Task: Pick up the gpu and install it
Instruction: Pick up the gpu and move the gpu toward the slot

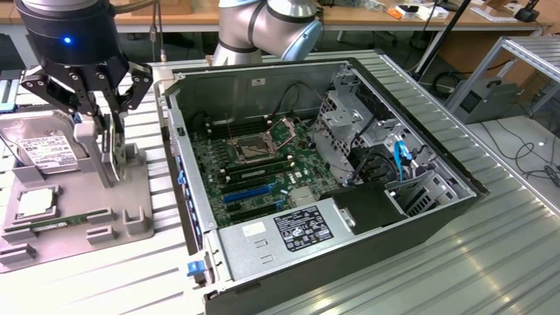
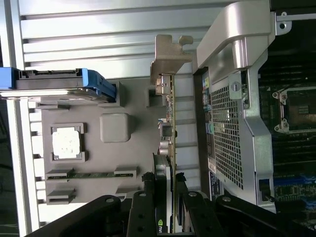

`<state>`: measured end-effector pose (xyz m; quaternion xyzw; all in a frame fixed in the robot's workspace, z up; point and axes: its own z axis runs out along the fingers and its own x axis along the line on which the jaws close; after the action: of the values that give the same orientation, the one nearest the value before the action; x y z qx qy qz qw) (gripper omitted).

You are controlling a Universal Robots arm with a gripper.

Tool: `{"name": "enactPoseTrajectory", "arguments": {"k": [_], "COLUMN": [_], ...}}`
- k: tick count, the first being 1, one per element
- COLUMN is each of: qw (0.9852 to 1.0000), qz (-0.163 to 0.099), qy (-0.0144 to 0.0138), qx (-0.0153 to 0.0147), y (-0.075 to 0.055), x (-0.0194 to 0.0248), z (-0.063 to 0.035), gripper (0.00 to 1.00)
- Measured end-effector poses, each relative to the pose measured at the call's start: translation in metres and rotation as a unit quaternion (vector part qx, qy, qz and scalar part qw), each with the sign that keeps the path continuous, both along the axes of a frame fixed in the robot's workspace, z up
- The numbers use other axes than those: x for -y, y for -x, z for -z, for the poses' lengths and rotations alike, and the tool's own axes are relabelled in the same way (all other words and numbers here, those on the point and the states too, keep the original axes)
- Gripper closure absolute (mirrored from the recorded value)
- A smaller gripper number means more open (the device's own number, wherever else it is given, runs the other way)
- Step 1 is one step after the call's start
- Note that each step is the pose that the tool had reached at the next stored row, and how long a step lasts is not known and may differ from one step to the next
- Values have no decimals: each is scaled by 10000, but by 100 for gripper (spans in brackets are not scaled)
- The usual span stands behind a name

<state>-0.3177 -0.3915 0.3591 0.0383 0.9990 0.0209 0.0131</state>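
Note:
The gpu (image 1: pixel 112 157) is a thin dark card standing on its long edge over the grey parts tray (image 1: pixel 131 223), at the exterior view's left. My gripper (image 1: pixel 107 125) comes down on it from above, fingers closed against both faces of the card. The wrist view looks along the gpu (image 2: pixel 171 128) edge-on, with its silver bracket (image 2: pixel 170 49) at the far end and my gripper (image 2: pixel 167 185) clamped on the near end. Whether the card's lower edge still rests in the tray slot, I cannot tell.
The tray also carries a silver hard drive (image 1: pixel 39 147), a square processor (image 1: pixel 35 200) and a green memory stick (image 1: pixel 52 226). To the exterior view's right lies the open computer case (image 1: pixel 262 262), with motherboard (image 1: pixel 254 164) and blue slot (image 1: pixel 248 192) exposed. The case wall (image 2: pixel 232 123) stands close beside the card.

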Motion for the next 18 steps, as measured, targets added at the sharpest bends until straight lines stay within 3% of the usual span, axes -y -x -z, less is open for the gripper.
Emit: {"name": "enactPoseTrajectory", "arguments": {"k": [18], "qw": [10000], "qz": [0], "qy": [-3], "qx": [0], "y": [0], "x": [0], "z": [-122], "gripper": [73]}}
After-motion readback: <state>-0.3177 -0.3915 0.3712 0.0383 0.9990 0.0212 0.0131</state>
